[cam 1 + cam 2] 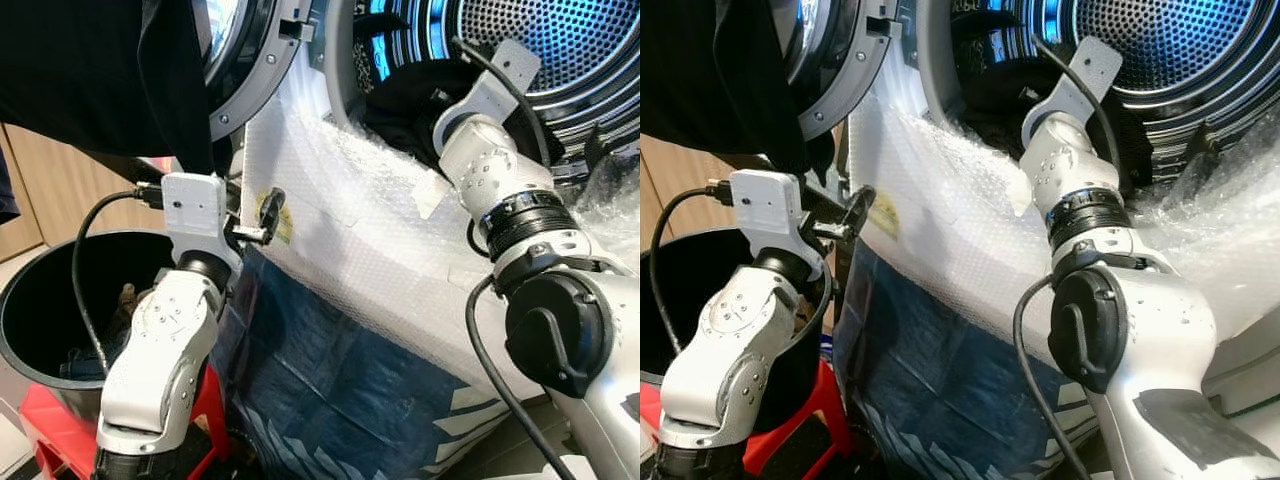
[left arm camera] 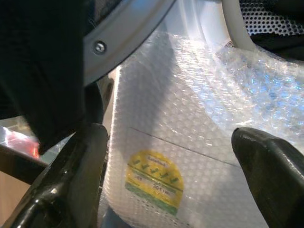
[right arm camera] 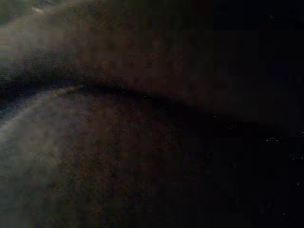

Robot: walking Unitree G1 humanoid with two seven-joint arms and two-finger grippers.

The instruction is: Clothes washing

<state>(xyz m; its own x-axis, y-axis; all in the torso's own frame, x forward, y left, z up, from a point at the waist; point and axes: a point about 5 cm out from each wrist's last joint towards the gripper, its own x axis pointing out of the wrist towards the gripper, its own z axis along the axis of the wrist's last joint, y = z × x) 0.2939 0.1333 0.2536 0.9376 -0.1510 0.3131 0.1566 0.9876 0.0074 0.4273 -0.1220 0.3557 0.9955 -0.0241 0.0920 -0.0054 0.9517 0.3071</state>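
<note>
Loading of dark laundry into a front-loading washing machine (image 1: 400, 270), whose white front is still wrapped in bubble film. The right arm reaches through the door opening into the perforated drum (image 1: 560, 50), wrist buried against a dark garment (image 1: 400, 100) bunched at the drum mouth; the right hand is sunk in that cloth, its wrist view nearly black, so whether it is open or closed cannot be told. Judged from this pose, the step in hand is pushing the garment deeper: the load should go well past the door seal, no fold left hanging over the rim, and the trailing wrist cable kept off the door edge. The left hand (image 1: 262, 222) stands just beside the machine's front corner, near a yellow sticker (image 2: 154, 179), fingers spread apart and holding nothing. A second dark cloth (image 1: 120, 70) hangs over the open door (image 1: 250, 70) above that hand and could snag it. A black bucket (image 1: 30, 290) with more clothes in it sits on a red stool (image 1: 50, 425), beside a blue patterned sheet (image 1: 330, 390) below the machine's front
</note>
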